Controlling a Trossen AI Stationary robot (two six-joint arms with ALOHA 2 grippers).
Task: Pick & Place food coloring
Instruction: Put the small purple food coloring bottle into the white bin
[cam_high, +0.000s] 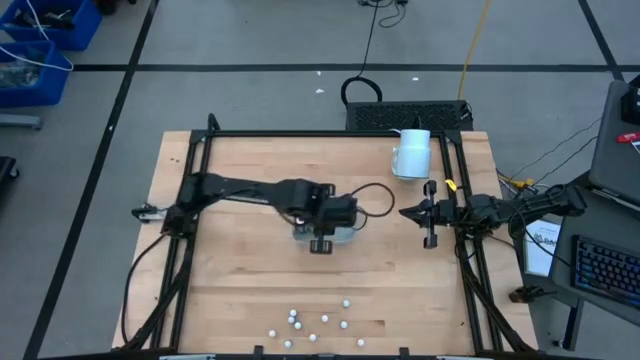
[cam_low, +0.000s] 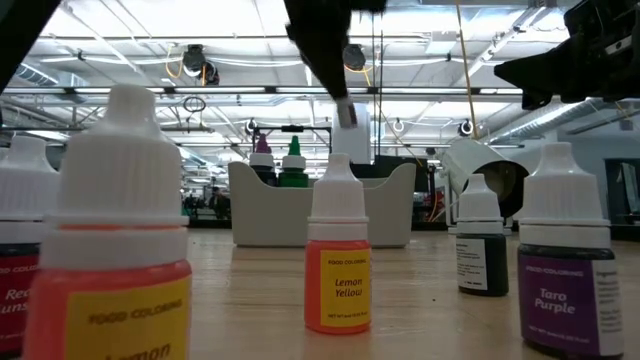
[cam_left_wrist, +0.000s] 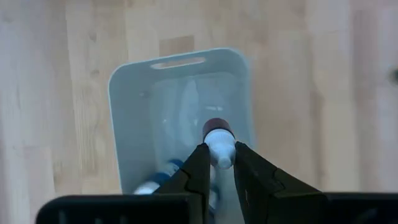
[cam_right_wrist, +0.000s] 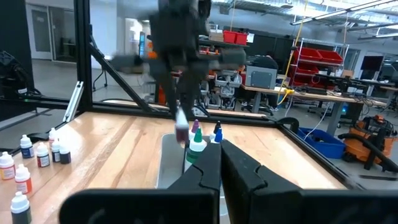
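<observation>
My left gripper (cam_left_wrist: 219, 149) hangs over the pale grey tray (cam_left_wrist: 118, 124) in the middle of the table (cam_high: 250, 290), shut on a small food coloring bottle (cam_left_wrist: 217, 129) with a dark maroon body and white cap. Purple, green and blue bottles (cam_right_wrist: 196, 140) stand inside the tray (cam_low: 270, 215). Several more bottles (cam_high: 320, 322) stand upright on the table near its near edge, among them a Lemon Yellow one (cam_low: 337, 265). My right gripper (cam_right_wrist: 221, 163) waits shut at the table's right side (cam_high: 430, 212), touching nothing. My left gripper pinches the bottle's white cap (cam_left_wrist: 221, 149) between its two fingers (cam_left_wrist: 198, 169), coming from above and pointing down. The bottle hangs upright below the fingers, its dark body (cam_right_wrist: 181, 132) lifted clear, above the tray's inside.
A large white mug-like cylinder (cam_high: 412, 152) sits at the table's far right. A black frame (cam_high: 200, 170) runs around the table. Bare wood lies between the tray and the loose bottles (cam_right_wrist: 31, 155) at the near edge.
</observation>
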